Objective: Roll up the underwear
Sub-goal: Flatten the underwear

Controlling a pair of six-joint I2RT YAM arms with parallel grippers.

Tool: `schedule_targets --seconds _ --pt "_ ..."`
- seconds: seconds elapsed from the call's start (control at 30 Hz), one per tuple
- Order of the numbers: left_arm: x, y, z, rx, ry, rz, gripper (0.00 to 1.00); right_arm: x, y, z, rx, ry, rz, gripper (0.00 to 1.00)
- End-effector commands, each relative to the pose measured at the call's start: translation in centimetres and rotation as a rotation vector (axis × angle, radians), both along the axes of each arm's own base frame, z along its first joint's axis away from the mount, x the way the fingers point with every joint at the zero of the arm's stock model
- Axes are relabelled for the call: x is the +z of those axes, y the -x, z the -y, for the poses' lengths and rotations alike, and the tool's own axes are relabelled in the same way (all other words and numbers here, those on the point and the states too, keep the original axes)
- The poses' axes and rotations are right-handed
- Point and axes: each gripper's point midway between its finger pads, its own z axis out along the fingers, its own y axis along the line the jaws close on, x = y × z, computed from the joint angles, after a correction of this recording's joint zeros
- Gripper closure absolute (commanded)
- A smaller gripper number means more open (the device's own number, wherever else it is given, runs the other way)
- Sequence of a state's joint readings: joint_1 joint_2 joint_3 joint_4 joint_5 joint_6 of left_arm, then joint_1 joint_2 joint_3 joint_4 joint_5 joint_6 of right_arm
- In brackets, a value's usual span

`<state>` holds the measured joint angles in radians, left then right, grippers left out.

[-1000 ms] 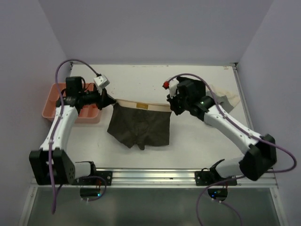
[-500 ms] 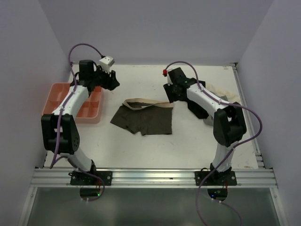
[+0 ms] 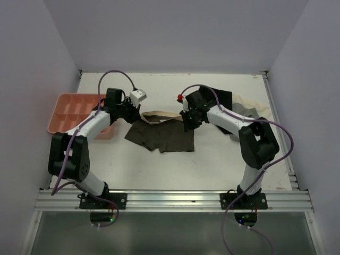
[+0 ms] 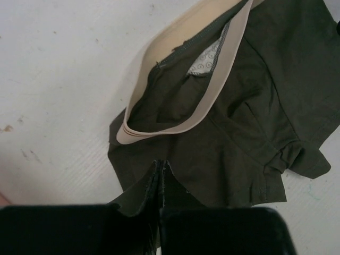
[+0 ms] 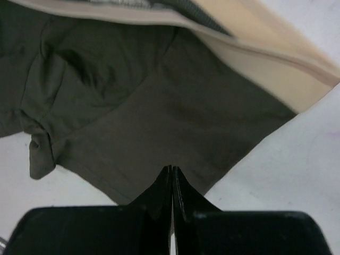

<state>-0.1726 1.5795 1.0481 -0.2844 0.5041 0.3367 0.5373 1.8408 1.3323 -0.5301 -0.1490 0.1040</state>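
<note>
The underwear (image 3: pixel 164 135) lies flat on the table's middle, dark brown, its pale beige waistband (image 3: pixel 159 117) loosely open along the far edge. My left gripper (image 3: pixel 139 115) is shut and is coming down over the garment's left end. In the left wrist view its tips (image 4: pixel 162 164) are over the dark fabric (image 4: pixel 239 106) just below the waistband loop. My right gripper (image 3: pixel 187 123) is shut at the garment's right end. In the right wrist view its tips (image 5: pixel 171 170) are over the fabric (image 5: pixel 133 106) near the edge. Neither visibly pinches cloth.
An orange compartment tray (image 3: pixel 69 109) stands at the left, beside the left arm. A black garment (image 3: pixel 223 98) and a grey-and-cream garment (image 3: pixel 249 106) lie at the back right behind the right arm. A metal rail (image 3: pixel 170 199) runs along the near edge.
A second ago both grippers held the waistband stretched. They let go and pulled back; the underwear dropped flat. Now both are coming down, shut, toward its left and right ends.
</note>
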Motion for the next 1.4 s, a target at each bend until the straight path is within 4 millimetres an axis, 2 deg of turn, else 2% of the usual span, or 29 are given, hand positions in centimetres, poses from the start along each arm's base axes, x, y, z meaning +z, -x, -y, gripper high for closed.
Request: schedule_targets --seconds 0.0,0.03,0.1,0.17,0.3,0.33,0.47,0.5,0.53,0.57,0.6,0.63,0.7,0.77,0.83,0.93,0.97,1.0,1.03,1.1,1.13,1.17,1.2,1.27,1.3,1.37 --pt "-1.3 0.9 1.2 -0.037 0.005 -0.025 1.0 1.4 1.9 -2.5 -0.003 -0.119 0.008 0.99" --pt "-2.1 0.8 1.3 -0.03 0.007 -0.042 1.0 1.1 1.8 -3.0 -0.019 -0.137 0.006 0.99" --pt "-2.8 0.5 1.6 -0.017 0.01 -0.064 1.0 -0.9 2.3 -3.1 -0.034 -0.113 -0.026 0.99" --pt "-3.6 -0.6 1.9 0.012 0.02 -0.084 1.0 -2.6 2.4 -3.0 -0.051 -0.081 -0.05 0.99" --pt "-4.5 -3.4 2.6 0.066 0.031 -0.09 1.0 -4.4 2.7 -2.3 -0.071 -0.045 -0.076 0.98" --pt "-4.6 -5.0 2.9 0.08 0.04 -0.074 1.0 -4.6 2.7 -2.2 -0.079 -0.044 -0.077 0.98" --pt "-4.6 -9.2 3.5 0.139 0.065 -0.037 1.0 -5.3 3.9 -1.7 -0.103 -0.052 -0.099 0.98" --pt "-3.8 -10.4 3.7 0.157 0.08 -0.016 0.96 -4.9 4.1 -1.7 -0.106 -0.061 -0.092 0.98" --pt "-3.9 -11.2 3.9 0.166 0.094 0.001 0.93 -4.8 4.3 -1.6 -0.114 -0.067 -0.092 0.98" --pt "-3.7 -11.6 4.1 0.168 0.106 0.011 0.89 -5.1 5.0 -1.4 -0.114 -0.065 -0.103 0.98" --pt "-2.6 -12.3 4.7 0.151 0.141 0.047 0.81 -5.1 5.4 -1.4 -0.116 -0.071 -0.109 0.98" --pt "-2.2 -12.4 5.0 0.141 0.152 0.054 0.77 -4.4 5.7 -2.0 -0.099 -0.107 -0.107 0.98" --pt "-1.1 -12.1 5.3 0.116 0.171 0.066 0.7 -4.0 6.9 -2.7 -0.071 -0.123 -0.111 0.96" --pt "-0.2 -11.6 5.4 0.094 0.169 0.085 0.6 -2.2 7.3 -3.6 -0.051 -0.171 -0.083 0.94" --pt "1.0 -10.3 5.0 0.06 0.149 0.116 0.57 -0.6 6.9 -4.0 -0.066 -0.211 -0.056 0.9" --pt "1.4 -7.1 4.4 -0.014 0.087 0.099 0.53 3.8 4.3 -4.2 -0.11 -0.273 0.051 0.8" --pt "1.4 -6.3 4.1 -0.03 0.068 0.096 0.53 4.5 3.5 -3.9 -0.132 -0.269 0.078 0.79" --pt "0.9 -4.7 3.4 -0.053 0.027 0.084 0.53 5.1 2.8 -3.7 -0.141 -0.265 0.106 0.79" --pt "0.6 -3.9 3.0 -0.052 0.007 0.075 0.53 6.2 1.4 -3.5 -0.155 -0.269 0.143 0.79" --pt "-0.8 -1.9 2.0 -0.044 -0.041 0.026 0.53 5.0 -0.2 -2.2 -0.17 -0.198 0.135 0.84" --pt "-1.2 -1.5 1.7 -0.037 -0.054 0.013 0.53 5.6 -1.3 -2.2 -0.17 -0.189 0.151 0.87" --pt "-1.7 -1.1 1.3 -0.019 -0.07 -0.004 0.55 4.0 -1.9 -1.9 -0.174 -0.151 0.126 0.91" --pt "-2.5 -0.3 1.0 -0.012 -0.078 -0.037 0.55 3.3 -2.3 -1.4 -0.169 -0.119 0.122 0.93" --pt "-3.5 0.7 1.0 -0.012 -0.073 -0.083 0.57 2.3 -3.0 -0.7 -0.176 -0.072 0.112 0.96" --pt "-3.9 1.0 1.0 -0.011 -0.07 -0.103 0.58 1.0 -2.9 -0.4 -0.173 -0.041 0.09 0.98" --pt "-5.1 1.7 1.3 -0.022 -0.067 -0.157 0.59 -0.4 -2.6 0.4 -0.183 -0.013 0.067 0.99"
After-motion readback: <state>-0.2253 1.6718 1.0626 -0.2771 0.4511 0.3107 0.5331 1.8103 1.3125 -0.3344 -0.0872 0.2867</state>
